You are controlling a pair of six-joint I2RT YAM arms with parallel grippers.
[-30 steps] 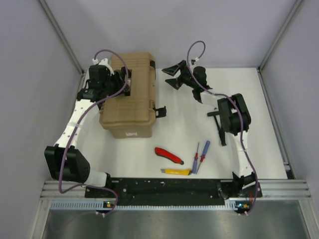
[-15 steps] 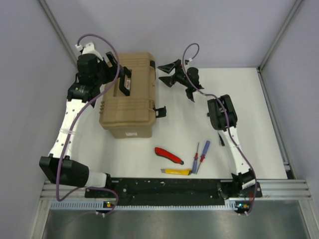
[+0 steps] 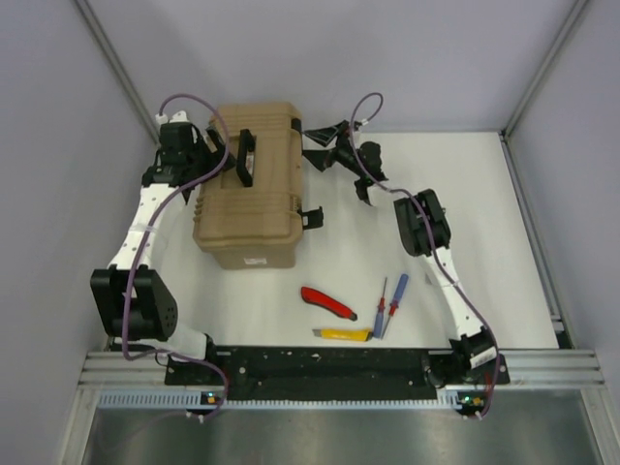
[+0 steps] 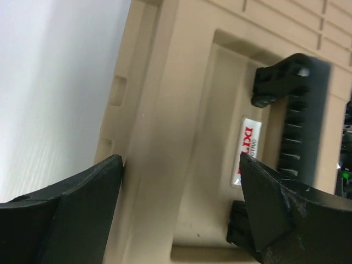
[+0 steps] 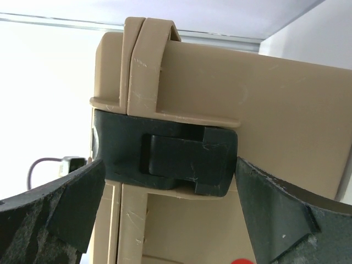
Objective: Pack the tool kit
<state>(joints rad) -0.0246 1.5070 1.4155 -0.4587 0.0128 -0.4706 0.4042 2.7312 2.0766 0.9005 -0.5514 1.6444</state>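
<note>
The tan ribbed toolbox (image 3: 247, 189) stands closed at the table's back left, its black handle (image 3: 242, 158) on the lid. My left gripper (image 3: 205, 155) is open just left of the handle; in the left wrist view its gripper (image 4: 181, 203) hovers over the lid (image 4: 181, 110), the handle (image 4: 297, 121) off to the right. My right gripper (image 3: 318, 147) is open at the box's far right side. In the right wrist view that gripper (image 5: 168, 214) brackets a black latch (image 5: 170, 157) without gripping it. A red knife (image 3: 327, 301), yellow knife (image 3: 346, 334), red screwdriver (image 3: 381, 306) and blue screwdriver (image 3: 395, 295) lie on the table.
A second black latch (image 3: 312, 217) sticks out from the toolbox's near right side. Grey walls close in the table on the left, back and right. The black base rail (image 3: 320, 366) runs along the near edge.
My left gripper opened, released the handle and drew back to the left. My right gripper swung left, up to the toolbox's far latch.
</note>
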